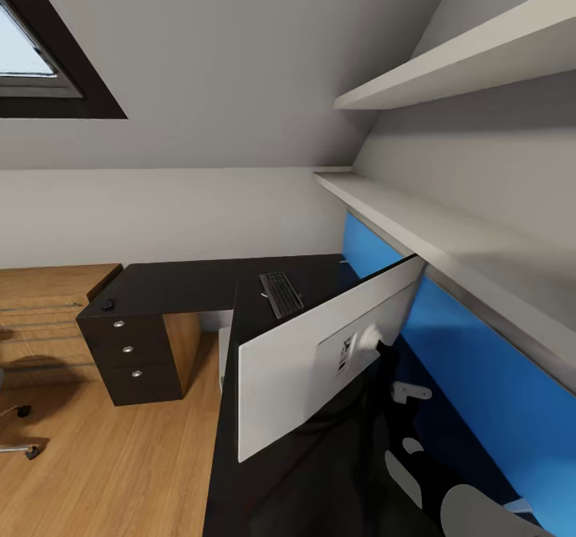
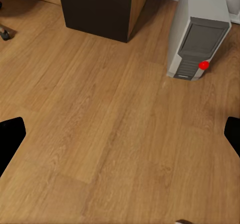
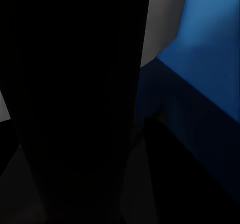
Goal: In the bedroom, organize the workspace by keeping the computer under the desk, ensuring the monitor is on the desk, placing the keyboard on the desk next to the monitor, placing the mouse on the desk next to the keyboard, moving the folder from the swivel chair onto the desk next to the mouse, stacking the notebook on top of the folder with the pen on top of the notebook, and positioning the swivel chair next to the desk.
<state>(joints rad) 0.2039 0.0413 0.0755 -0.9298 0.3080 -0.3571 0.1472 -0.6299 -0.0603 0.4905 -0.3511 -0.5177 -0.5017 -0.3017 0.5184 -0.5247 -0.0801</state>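
The monitor (image 1: 320, 369) stands on the black desk (image 1: 184, 285) with its pale back toward me and its screen facing the keyboard and the far wall. My right gripper (image 1: 390, 365) reaches in at its stand and is shut on a black part of the monitor (image 3: 75, 93). The keyboard (image 1: 282, 294) lies beyond the monitor, and the mouse (image 1: 107, 304) sits at the desk's far left end. My left gripper (image 2: 120, 139) hangs open over the floor. Ahead of it the grey computer (image 2: 197, 36) stands upright beside the drawers (image 2: 100, 8).
Two white shelves (image 1: 448, 233) run along the wall above the desk. A light-wood dresser (image 1: 44, 313) stands at the left. The swivel chair's base and castors (image 1: 22, 441) show at the lower left edge; wood floor (image 1: 120, 473) lies open between them and the desk.
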